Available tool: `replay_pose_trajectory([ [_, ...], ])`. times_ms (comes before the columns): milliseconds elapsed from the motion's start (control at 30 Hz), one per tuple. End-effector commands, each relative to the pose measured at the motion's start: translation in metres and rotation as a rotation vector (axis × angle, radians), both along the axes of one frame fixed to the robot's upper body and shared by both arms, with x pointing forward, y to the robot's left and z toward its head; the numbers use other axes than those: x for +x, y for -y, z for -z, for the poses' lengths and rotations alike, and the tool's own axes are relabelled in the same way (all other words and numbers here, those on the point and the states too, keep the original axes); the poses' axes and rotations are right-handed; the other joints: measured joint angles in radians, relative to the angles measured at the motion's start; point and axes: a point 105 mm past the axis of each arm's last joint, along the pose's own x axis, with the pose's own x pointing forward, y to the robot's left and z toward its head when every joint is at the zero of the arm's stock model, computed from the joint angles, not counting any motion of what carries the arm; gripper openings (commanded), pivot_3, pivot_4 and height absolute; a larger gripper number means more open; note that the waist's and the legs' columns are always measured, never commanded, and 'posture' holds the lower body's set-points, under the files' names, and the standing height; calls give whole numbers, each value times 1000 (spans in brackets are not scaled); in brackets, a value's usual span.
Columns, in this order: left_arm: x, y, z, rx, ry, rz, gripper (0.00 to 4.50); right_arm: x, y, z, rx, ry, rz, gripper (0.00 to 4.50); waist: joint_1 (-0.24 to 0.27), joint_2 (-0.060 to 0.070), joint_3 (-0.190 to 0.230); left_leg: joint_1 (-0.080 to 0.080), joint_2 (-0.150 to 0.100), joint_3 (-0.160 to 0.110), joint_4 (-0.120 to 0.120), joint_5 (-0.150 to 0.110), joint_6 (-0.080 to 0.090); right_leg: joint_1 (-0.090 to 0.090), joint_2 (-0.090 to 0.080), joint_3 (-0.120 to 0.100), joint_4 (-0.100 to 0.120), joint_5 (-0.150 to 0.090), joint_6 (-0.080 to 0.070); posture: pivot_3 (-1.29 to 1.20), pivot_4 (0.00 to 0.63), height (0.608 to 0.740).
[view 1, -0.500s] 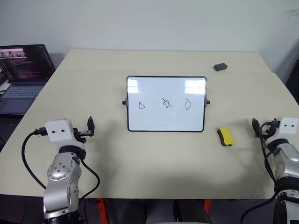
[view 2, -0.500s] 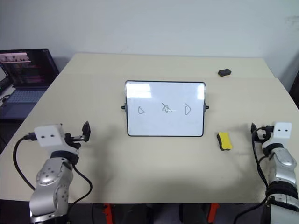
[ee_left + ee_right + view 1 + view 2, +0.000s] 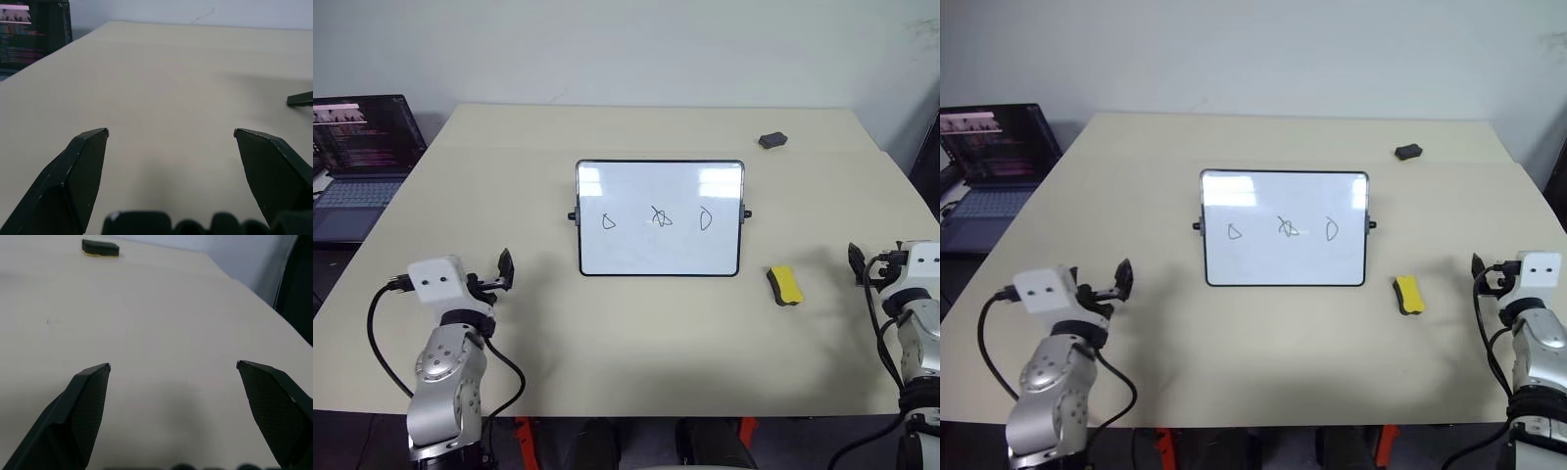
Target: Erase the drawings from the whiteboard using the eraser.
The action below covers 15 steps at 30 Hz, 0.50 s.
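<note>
At the far left a laptop (image 3: pixel 362 147) sits open beside the beige table (image 3: pixel 636 352). Next comes the left gripper (image 3: pixel 171 133), hovering low over bare tabletop with its two black fingers spread wide and nothing between them. In the middle of the table stands the whiteboard (image 3: pixel 659 255), propped at a tilt, its three drawings (image 3: pixel 658 218) in a row across the centre, all untouched. Just right of the board's lower corner lies the eraser (image 3: pixel 785 285), flat on the table with its yellow top up. It looks light and probably a little soft, so a grip across its narrow sides, on the firmer black base, should hold it steady; the glossy board may slide or tip under a hard wipe. Well behind, near the far edge, sits a dark grey lump (image 3: pixel 773 140). At the far right the right gripper (image 3: pixel 173 366) is also spread wide and empty, apart from the eraser.
</note>
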Motion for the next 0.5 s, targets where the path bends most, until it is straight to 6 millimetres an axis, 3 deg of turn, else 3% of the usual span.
replay_pose_trajectory([
  [33,-2,-3,-38,53,125,60,4500,-3,-5,-16,19,61,-15,4475,0,0,0,0,0,0,0,0,0,0,0,0,0,0,0,0,150,740],
  [233,13,-1,-72,80,180,217,4500,-17,-30,-23,105,112,-46,4475,4,0,0,0,0,-1,1,0,0,0,0,-1,0,0,0,0,150,740],
  [400,17,25,-112,123,199,470,4500,-35,-46,-39,169,163,-64,4475,2,1,0,-1,0,-1,0,0,0,-1,0,-1,0,0,0,0,150,740],
  [500,15,48,-119,63,165,632,4500,-42,-52,-37,197,125,-56,4475,2,1,1,-1,0,-1,0,0,0,-1,0,-1,0,0,0,0,150,740],
])
